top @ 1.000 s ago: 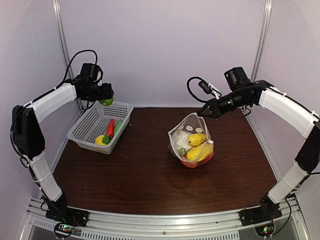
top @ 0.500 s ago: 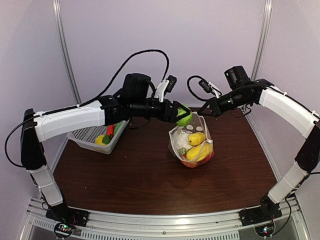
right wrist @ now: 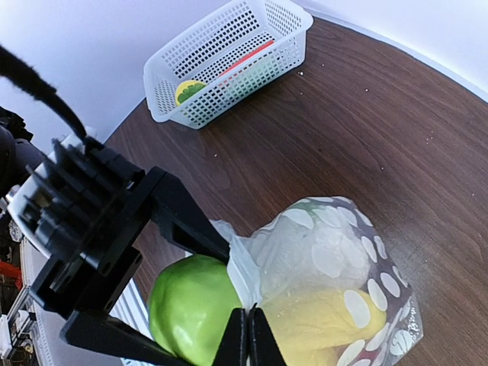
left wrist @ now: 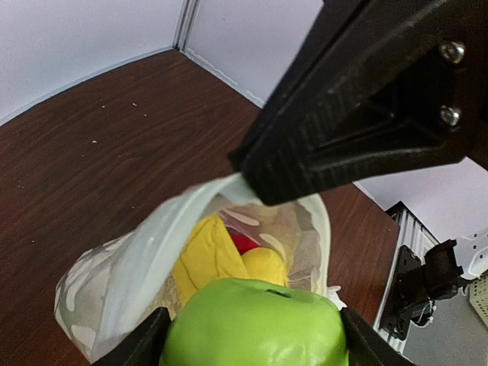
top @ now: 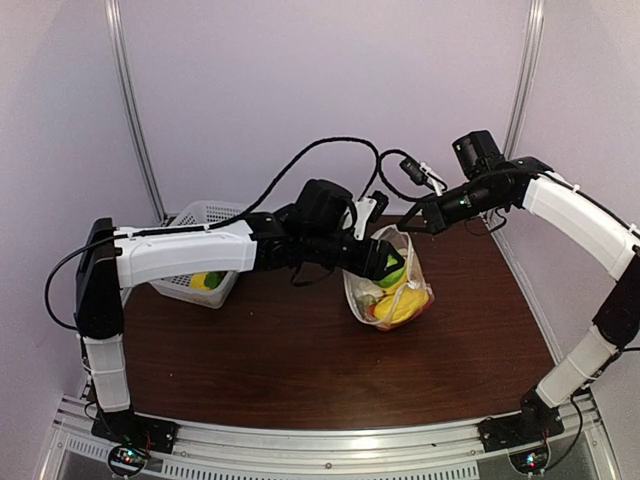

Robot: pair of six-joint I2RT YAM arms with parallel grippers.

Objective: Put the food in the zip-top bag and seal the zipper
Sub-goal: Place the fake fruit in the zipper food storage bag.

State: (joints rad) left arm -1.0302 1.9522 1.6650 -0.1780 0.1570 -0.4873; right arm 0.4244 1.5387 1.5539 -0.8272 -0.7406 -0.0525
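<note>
My left gripper (top: 388,263) is shut on a green toy fruit (left wrist: 255,324) and holds it at the open mouth of the dotted clear zip-top bag (top: 395,290), just above yellow and red food (left wrist: 217,255) inside. The green fruit also shows in the right wrist view (right wrist: 191,305). My right gripper (right wrist: 248,335) is shut on the bag's mouth edge (right wrist: 242,278) and holds it up. The bag stands on the table's middle right. The zipper strip is not clearly visible.
A white mesh basket (top: 205,215) stands at the back left, partly behind my left arm, with a yellow-green piece (right wrist: 189,90) and red and green pieces in it. The brown table (top: 250,350) is walled at back and sides.
My left arm has swung right from the basket to the bag, carrying the green fruit, and lowered it into the bag's mouth. The right gripper has kept its hold.
</note>
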